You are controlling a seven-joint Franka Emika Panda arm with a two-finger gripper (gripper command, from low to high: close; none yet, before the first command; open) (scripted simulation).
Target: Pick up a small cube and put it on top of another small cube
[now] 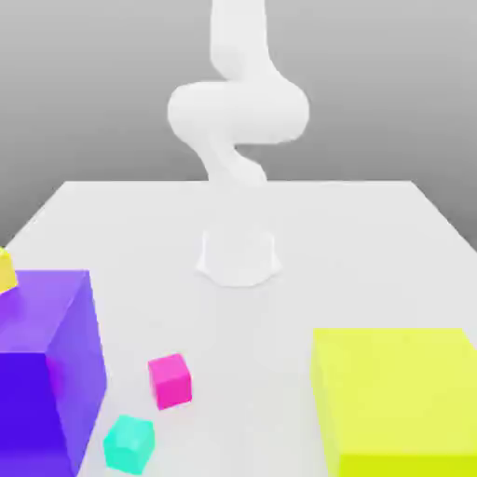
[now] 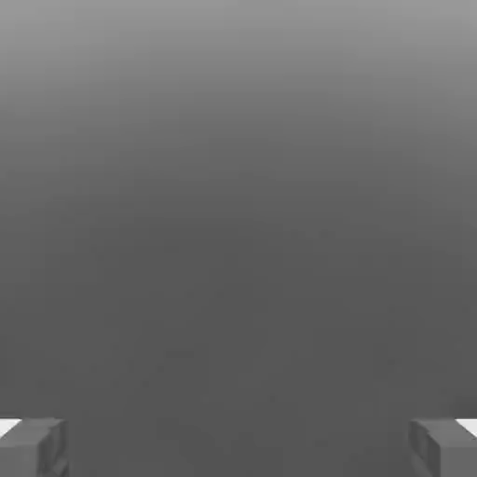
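The small teal cube (image 1: pixel 129 443) lies on the white table (image 1: pixel 354 242) near the front edge, at the exterior view's left. The small magenta-pink cube (image 1: pixel 170 380) sits just behind it and slightly to the right, a small gap apart. The white arm (image 1: pixel 238 112) rises from its base (image 1: pixel 238 256) at the middle of the table, far behind both cubes. In the hand view my gripper (image 2: pixel 238 449) is open. Its two grey fingertips (image 2: pixel 33 447) stand wide apart with nothing between them, and plain grey lies behind.
A big purple block (image 1: pixel 42 373) stands close to the left of the two small cubes. A big yellow block (image 1: pixel 401 401) fills the front right. A small yellow piece (image 1: pixel 6 270) shows at the left edge on top of the purple block.
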